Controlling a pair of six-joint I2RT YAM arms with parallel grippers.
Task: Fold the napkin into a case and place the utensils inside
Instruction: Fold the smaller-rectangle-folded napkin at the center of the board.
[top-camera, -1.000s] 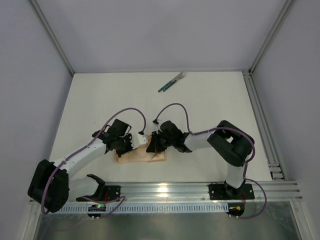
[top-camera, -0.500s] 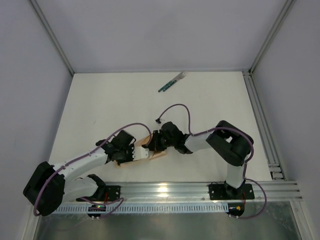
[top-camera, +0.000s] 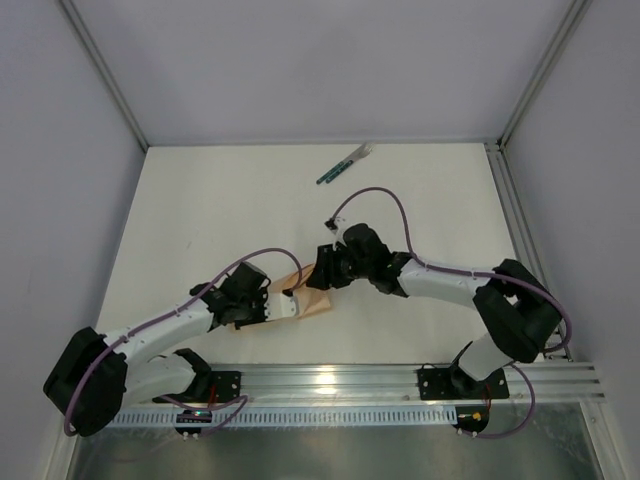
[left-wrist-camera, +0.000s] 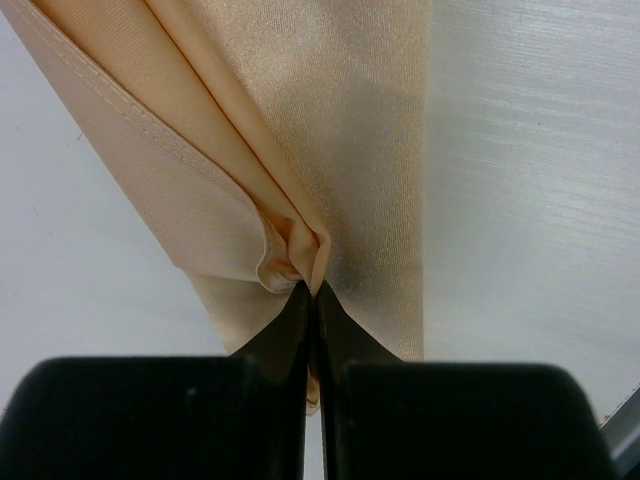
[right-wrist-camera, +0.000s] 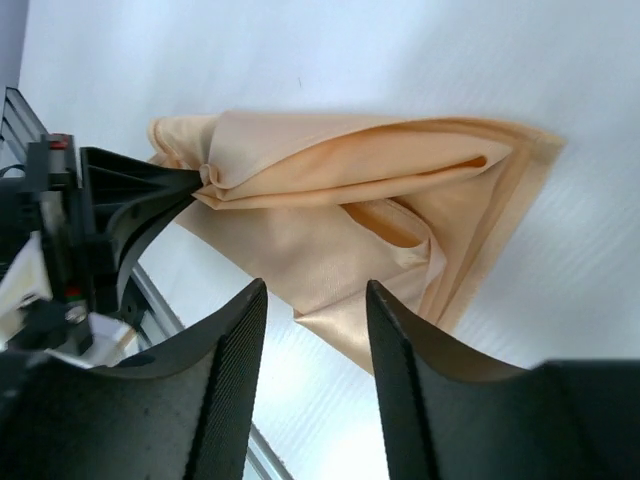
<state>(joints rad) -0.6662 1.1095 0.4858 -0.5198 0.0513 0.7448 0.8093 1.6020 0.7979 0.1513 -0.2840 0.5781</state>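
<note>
Where the satiny peach napkin (left-wrist-camera: 330, 150) pleats, left jaws clench it.
Right jaws stand released — stitched hem, glossy folds, white tabletop (right-wrist-camera: 500, 60).

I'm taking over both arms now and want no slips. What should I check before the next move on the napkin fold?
1. Left fingers clamped on the peach-tan cloth napkin: ok.
2. Right fingers open, holding nothing: ok.
3. Folds lying flat: not ok, the layers bulge loosely.
4. Green-handled slim utensils clear of both arms, far across the white table: ok.
5. Pocket ready to take the utensils: cannot tell.
</note>
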